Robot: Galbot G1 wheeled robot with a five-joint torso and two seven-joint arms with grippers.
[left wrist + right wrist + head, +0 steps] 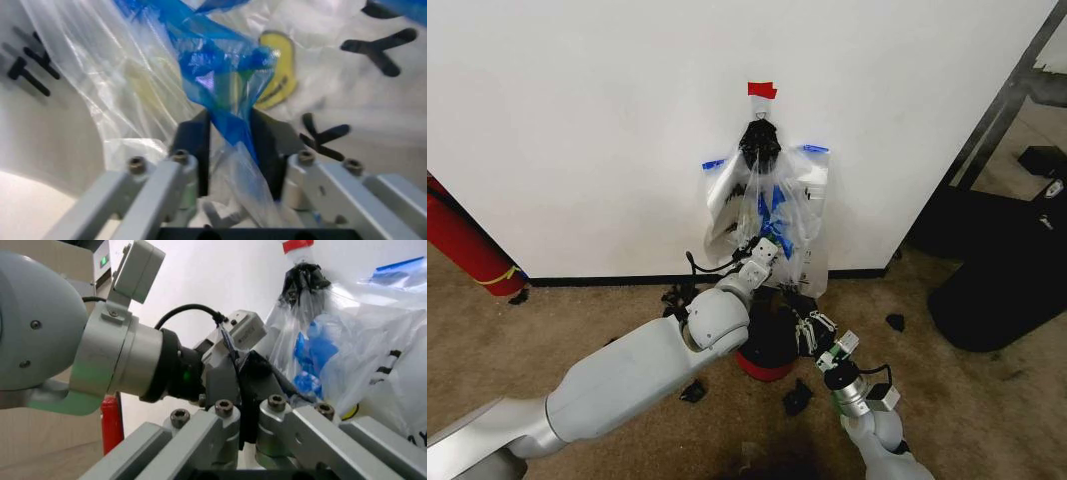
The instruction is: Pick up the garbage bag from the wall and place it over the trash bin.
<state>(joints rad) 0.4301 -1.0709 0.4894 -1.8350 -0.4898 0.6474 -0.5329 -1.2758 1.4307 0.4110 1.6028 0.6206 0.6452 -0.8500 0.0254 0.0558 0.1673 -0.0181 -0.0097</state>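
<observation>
Left end effector (pixel 230 145) closing on the garbage bag (pixel 772 215), bag not yet off the wall (pixel 577 120); trash bin (pixel 767 345) below awaits.

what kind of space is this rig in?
Probably an indoor lab or test room: plain white wall with a black baseboard, brown carpet, and a garbage bag hung under red tape as a staged setup.

Bright even light, blurry wrist close-ups
</observation>
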